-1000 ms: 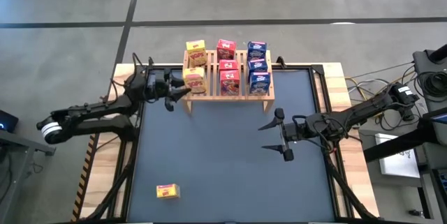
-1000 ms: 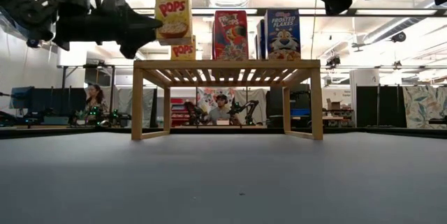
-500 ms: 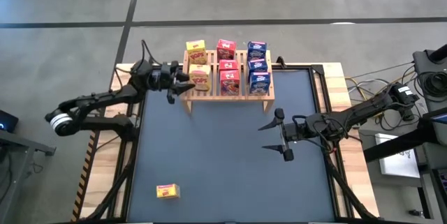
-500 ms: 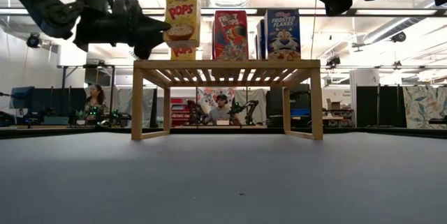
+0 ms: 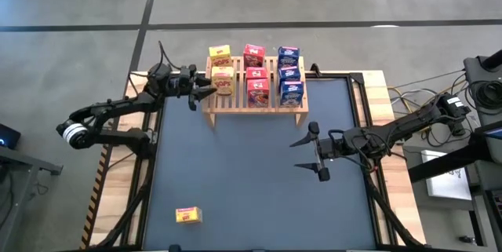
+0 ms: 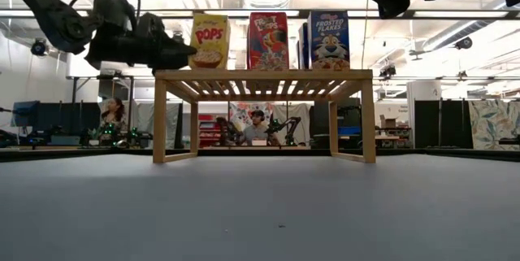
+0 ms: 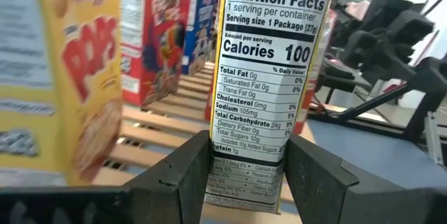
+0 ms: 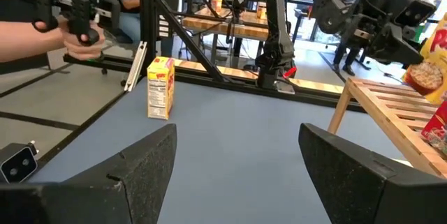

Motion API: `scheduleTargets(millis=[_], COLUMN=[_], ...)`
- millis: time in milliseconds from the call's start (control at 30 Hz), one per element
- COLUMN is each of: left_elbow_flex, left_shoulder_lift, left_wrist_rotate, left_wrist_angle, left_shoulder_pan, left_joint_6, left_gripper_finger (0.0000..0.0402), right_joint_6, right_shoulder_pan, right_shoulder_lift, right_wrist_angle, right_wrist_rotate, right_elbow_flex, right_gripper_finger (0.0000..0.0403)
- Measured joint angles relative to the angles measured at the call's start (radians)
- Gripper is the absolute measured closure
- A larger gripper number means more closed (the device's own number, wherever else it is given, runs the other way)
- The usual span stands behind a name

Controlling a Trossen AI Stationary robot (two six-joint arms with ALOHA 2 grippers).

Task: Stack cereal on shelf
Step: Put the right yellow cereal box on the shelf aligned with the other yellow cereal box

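Observation:
My left gripper (image 5: 201,89) is shut on a yellow cereal box (image 5: 223,85) over the left front part of the light-wood shelf (image 5: 255,101). In the low view the box (image 6: 210,40) stands upright with its bottom at the level of the slats (image 6: 264,72). Another yellow box (image 5: 219,52), three red boxes (image 5: 256,74) and three blue boxes (image 5: 289,72) stand on the shelf. A third yellow box (image 5: 188,215) stands upright on the table near its near edge. My right gripper (image 5: 317,156) hangs open above the table's right half. My left gripper pinches the yellow box between its two fingers (image 7: 183,175), low on the narrow side panel with the nutrition label (image 7: 248,161). The fingers come level from the table's left. The box is upright; whether its bottom touches the slats I cannot tell.
The dark table mat (image 5: 251,189) lies in front of the shelf. A wooden border (image 5: 118,205) frames the table. In the right wrist view a person's hand (image 8: 77,39) holds a dark device beyond the table. People sit in the room behind the shelf (image 6: 258,123).
My left gripper has carried the yellow box toward the table's right and far edge and downward. The box was held well above the shelf's left end and now stands upright at slat level on the left front part. The gripper has stayed shut.

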Motion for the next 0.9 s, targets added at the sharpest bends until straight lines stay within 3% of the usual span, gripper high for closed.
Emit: scheduleTargets(millis=[500,900], left_elbow_flex=[0.0,0.0], left_shoulder_lift=[0.054,0.073], left_wrist_rotate=[0.045,0.046], left_wrist_angle=[0.016,0.014], left_shoulder_pan=[0.076,0.075], left_joint_6=[0.021,-0.002], left_gripper_finger=[0.0244,0.0213], right_joint_6=[0.001,0.017], right_shoulder_pan=[0.0,0.0], right_shoulder_lift=[0.0,0.0], right_wrist_angle=[0.007,0.007], right_wrist_rotate=[0.015,0.063], right_elbow_flex=[0.0,-0.002], right_gripper_finger=[0.0115,0.0115])
